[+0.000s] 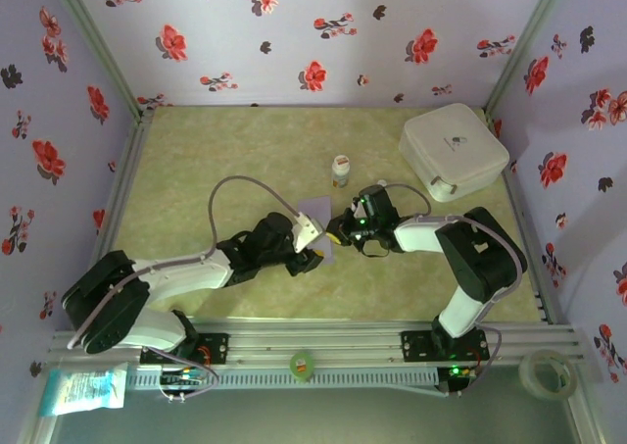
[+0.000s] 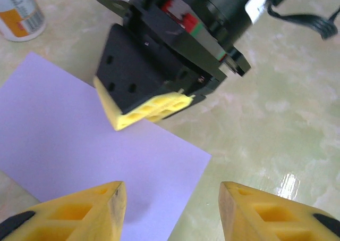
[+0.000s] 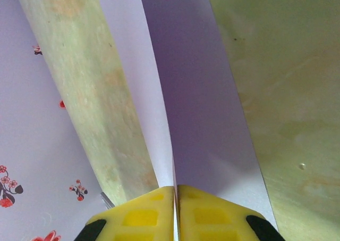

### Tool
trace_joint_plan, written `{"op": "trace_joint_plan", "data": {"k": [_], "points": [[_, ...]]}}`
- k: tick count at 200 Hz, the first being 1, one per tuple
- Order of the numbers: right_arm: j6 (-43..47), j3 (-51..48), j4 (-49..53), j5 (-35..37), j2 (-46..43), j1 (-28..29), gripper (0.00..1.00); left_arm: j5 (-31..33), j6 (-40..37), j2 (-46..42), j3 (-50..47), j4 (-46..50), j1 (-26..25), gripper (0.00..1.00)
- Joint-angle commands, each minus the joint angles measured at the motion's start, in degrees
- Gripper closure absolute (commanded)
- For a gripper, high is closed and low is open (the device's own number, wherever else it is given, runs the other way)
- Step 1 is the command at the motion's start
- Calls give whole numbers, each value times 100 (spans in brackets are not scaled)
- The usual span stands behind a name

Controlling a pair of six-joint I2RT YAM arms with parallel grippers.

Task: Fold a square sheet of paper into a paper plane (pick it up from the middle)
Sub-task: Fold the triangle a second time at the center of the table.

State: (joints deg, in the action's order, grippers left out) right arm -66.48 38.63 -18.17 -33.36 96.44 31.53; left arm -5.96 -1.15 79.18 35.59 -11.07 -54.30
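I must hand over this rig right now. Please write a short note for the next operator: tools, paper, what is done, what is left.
Left tool: open, holding nothing, hovering over a corner of the square sheet of paper.
Right tool: shut on the sheet.
Sheet: between both tools, on the table. A small bottle and a white box stand farther back.
Done: sheet grasped by the right tool.
Left: all the folding after the first fold in half; no plane shape is visible yet.
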Motion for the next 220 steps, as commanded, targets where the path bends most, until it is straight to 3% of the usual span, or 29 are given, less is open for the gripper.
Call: {"op": "trace_joint_plan", "data": {"k": [1,29,51,79,133,220], "points": [[-2,93,-35,15,-129,20,87,174,-368,239,263,95,-128,51],[-108,100,-200,-55,-91,20,81,347,-400,342,190,-125,-220,51],[-194,111,-386,-229,60,20,84,746,-551,443,192,-186,-332,50],[-318,92,-542,-202,92,15,90,789,-654,588,220,-265,-460,49],[-490,60,-631,-101,71,20,90,1323,-396,699,-27,-1029,-647,46],[-568,0,-655,-30,4,19,90,2193,-589,1088,56,-1160,-1013,45]]}}
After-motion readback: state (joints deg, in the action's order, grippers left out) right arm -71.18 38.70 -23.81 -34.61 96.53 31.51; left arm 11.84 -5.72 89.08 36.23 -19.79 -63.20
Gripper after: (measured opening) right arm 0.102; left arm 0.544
